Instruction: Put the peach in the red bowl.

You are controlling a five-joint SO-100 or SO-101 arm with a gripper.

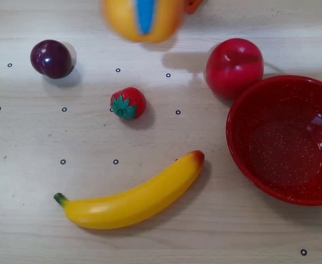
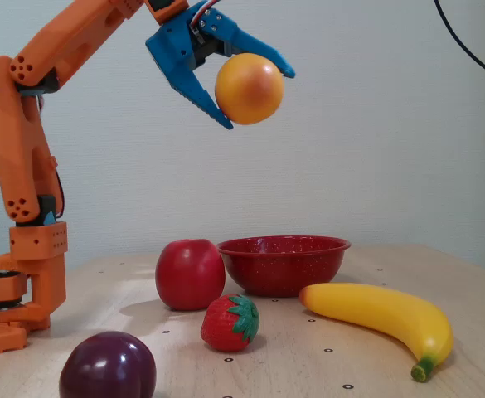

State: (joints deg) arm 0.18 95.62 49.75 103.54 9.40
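The peach (image 2: 249, 88), round and orange-yellow, is held high in the air between the blue fingers of my gripper (image 2: 254, 95). In the overhead view it shows blurred at the top edge (image 1: 122, 22) with a blue finger (image 1: 145, 15) across it. The red bowl (image 1: 243, 132) sits empty at the right of the overhead view, and in the fixed view (image 2: 282, 264) it stands on the table behind the other fruit, below and slightly right of the peach.
A red apple (image 1: 234, 67) touches the bowl's far-left rim. A strawberry (image 1: 128, 103), a dark plum (image 1: 52, 59) and a banana (image 1: 133, 195) lie on the wooden table. The orange arm base (image 2: 22, 274) stands at the left of the fixed view.
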